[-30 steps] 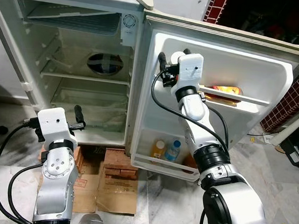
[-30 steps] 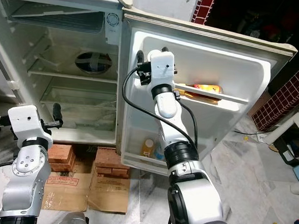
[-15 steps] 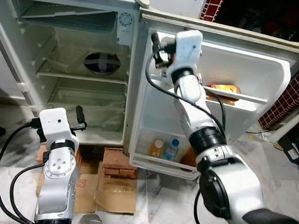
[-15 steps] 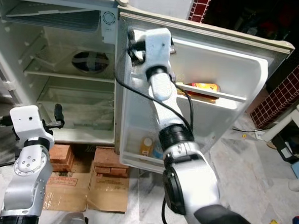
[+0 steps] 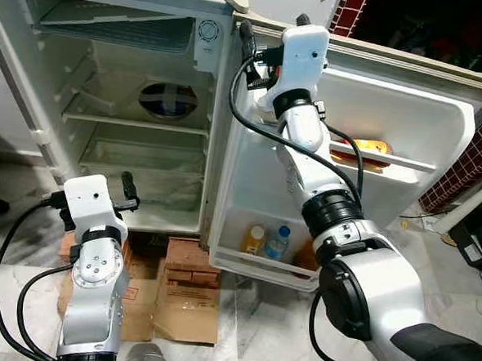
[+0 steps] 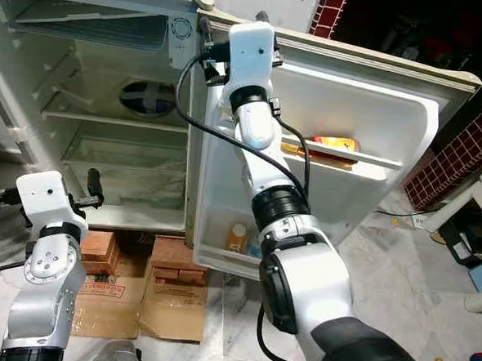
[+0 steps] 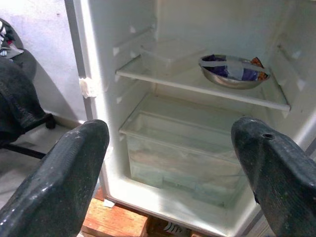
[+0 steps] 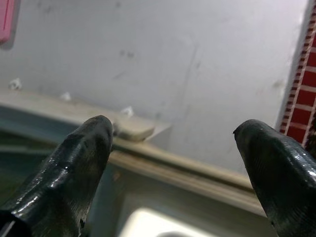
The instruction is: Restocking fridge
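Right gripper [image 8: 173,148]: fingers spread wide, empty, raised at the top edge of the fridge door [image 5: 408,117], near its hinge corner.
Left gripper [image 7: 173,163]: spread apart, empty, low before the open fridge [image 5: 115,99].
Door shelf: orange packet [image 5: 366,147].
Door bottom bin: three bottles [image 5: 268,241].
Fridge middle shelf: metal bowl [image 7: 232,71].

Your two head views looked down and forward at the open fridge [image 5: 123,108], sharing its door [image 5: 407,133] at 2 o'clock. Your left wrist view faced the shelves closely; your right wrist view faced the door's top edge.
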`<state>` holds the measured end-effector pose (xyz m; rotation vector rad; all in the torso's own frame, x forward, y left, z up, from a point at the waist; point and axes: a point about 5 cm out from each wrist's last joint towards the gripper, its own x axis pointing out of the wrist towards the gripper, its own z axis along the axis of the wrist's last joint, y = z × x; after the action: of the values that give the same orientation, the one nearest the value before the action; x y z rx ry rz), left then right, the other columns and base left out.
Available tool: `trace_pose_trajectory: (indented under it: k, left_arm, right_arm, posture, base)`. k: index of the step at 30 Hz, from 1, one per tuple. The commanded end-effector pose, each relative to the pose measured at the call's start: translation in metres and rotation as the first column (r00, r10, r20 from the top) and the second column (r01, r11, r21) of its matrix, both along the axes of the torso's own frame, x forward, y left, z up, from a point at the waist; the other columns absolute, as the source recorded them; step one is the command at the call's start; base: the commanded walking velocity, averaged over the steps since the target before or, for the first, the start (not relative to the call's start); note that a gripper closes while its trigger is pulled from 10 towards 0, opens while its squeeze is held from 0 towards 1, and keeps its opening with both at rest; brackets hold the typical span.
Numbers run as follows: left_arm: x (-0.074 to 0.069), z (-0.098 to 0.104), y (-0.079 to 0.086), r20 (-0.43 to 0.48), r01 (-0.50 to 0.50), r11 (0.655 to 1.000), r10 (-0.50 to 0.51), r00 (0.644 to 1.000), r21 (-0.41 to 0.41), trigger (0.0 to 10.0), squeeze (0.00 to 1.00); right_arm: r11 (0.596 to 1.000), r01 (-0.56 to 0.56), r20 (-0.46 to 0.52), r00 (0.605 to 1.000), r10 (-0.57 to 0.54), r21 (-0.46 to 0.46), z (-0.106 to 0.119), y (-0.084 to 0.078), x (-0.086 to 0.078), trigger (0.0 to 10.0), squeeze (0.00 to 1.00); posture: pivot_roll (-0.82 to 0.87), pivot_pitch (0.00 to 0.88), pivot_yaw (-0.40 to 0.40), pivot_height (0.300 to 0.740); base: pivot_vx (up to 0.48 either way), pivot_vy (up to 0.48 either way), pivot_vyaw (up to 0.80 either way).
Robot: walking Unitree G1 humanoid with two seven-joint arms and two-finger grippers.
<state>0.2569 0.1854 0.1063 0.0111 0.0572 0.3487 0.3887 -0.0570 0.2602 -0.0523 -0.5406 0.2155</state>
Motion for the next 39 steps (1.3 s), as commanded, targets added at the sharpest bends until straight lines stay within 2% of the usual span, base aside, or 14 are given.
trace_pose_trajectory:
  k: [1,10,14,17,18,19,20,21,22,23,31,33,34,39]
  left_arm:
    - [0.003,0.001,-0.005,0.006,0.016,1.000,-0.016,1.000,0.003,10.0,0.00]
    - [0.004,0.002,-0.004,0.010,0.018,1.000,-0.018,1.000,0.002,10.0,0.00]
    - [0.003,0.001,-0.003,0.010,0.016,1.000,-0.016,1.000,0.005,10.0,0.00]
    - [0.004,0.001,-0.002,0.013,0.019,1.000,-0.019,1.000,0.008,10.0,0.00]
    - [0.005,0.002,-0.003,0.014,0.023,1.000,-0.023,1.000,0.009,10.0,0.00]
    - [0.005,0.002,-0.003,0.015,0.026,1.000,-0.026,1.000,0.009,10.0,0.00]
    - [0.006,0.002,-0.003,0.017,0.031,0.999,-0.031,0.999,0.011,10.0,0.00]
    - [0.006,0.002,-0.003,0.017,0.031,0.999,-0.031,0.999,0.011,10.0,0.00]
    - [0.006,0.003,-0.003,0.018,0.034,0.999,-0.034,0.999,0.012,10.0,0.00]
    - [0.007,0.003,-0.003,0.019,0.035,0.999,-0.035,0.999,0.013,10.0,0.00]
    - [0.007,0.005,-0.002,0.026,0.038,0.999,-0.038,0.999,0.019,10.0,0.00]
    - [0.006,0.004,-0.001,0.025,0.037,0.999,-0.038,0.999,0.018,10.0,0.00]
    - [0.006,0.004,-0.001,0.025,0.037,0.999,-0.038,0.999,0.017,10.0,0.00]
    - [0.006,0.004,-0.002,0.027,0.041,0.999,-0.041,0.999,0.015,10.0,0.00]
  right_arm:
    - [0.999,0.009,0.042,0.999,-0.010,0.030,0.009,-0.011,-0.001,10.0,1.00]
    - [0.992,-0.128,0.042,0.991,0.127,0.008,0.004,-0.038,-0.009,10.0,1.00]
    - [0.961,-0.276,-0.037,0.961,0.276,-0.010,-0.011,-0.051,-0.019,10.0,1.00]
    - [0.932,-0.362,-0.111,0.925,0.363,0.032,-0.022,-0.062,-0.023,10.0,0.90]
    - [0.917,-0.398,-0.129,0.908,0.399,0.033,-0.025,-0.064,-0.026,10.0,0.54]
    - [0.905,-0.423,-0.141,0.895,0.424,0.035,-0.027,-0.066,-0.028,10.0,0.54]
    - [0.891,-0.452,-0.155,0.879,0.451,0.034,-0.029,-0.067,-0.030,10.0,0.29]
    - [0.891,-0.452,-0.155,0.879,0.451,0.034,-0.029,-0.067,-0.030,10.0,0.29]
    - [0.877,-0.479,-0.166,0.863,0.478,0.033,-0.030,-0.067,-0.033,10.0,0.09]
    - [0.868,-0.496,-0.170,0.853,0.494,0.030,-0.031,-0.067,-0.035,10.0,0.00]
    - [0.778,-0.621,-0.199,0.754,0.626,0.092,-0.032,-0.067,-0.049,10.0,0.00]
    - [0.721,-0.681,-0.217,0.691,0.690,0.126,-0.032,-0.066,-0.054,10.0,0.00]
    - [0.666,-0.732,-0.242,0.627,0.741,0.141,-0.034,-0.065,-0.060,10.0,0.00]
    - [0.577,-0.808,-0.328,0.517,0.791,0.118,-0.049,-0.064,-0.074,10.0,0.00]
  posture:
    - [0.16,0.000,-0.119,0.740]
    - [0.15,0.000,-0.117,0.740]
    - [0.15,0.000,-0.116,0.740]
    - [0.14,0.000,-0.107,0.740]
    - [0.14,0.000,-0.104,0.740]
    - [0.14,0.000,-0.102,0.740]
    - [0.14,0.000,-0.096,0.740]
    - [0.14,0.000,-0.096,0.740]
    - [0.14,0.000,-0.095,0.740]
    - [0.14,0.000,-0.093,0.740]
    - [0.14,0.000,-0.094,0.740]
    - [0.14,0.000,-0.095,0.740]
    - [0.14,0.000,-0.095,0.740]
    - [0.14,0.000,-0.096,0.740]
  base:
    - [0.000,0.000,0.00]
    - [0.000,0.000,0.00]
    - [0.000,0.000,0.00]
    - [0.000,0.000,0.00]
    - [0.000,0.000,0.00]
    - [0.000,0.000,0.00]
    - [0.000,0.000,0.00]
    - [0.000,0.000,0.00]
    - [0.000,0.000,0.00]
    - [0.000,0.000,0.00]
    - [0.000,0.000,0.00]
    - [0.000,0.000,0.00]
    - [0.000,0.000,0.00]
    - [0.000,0.000,0.00]
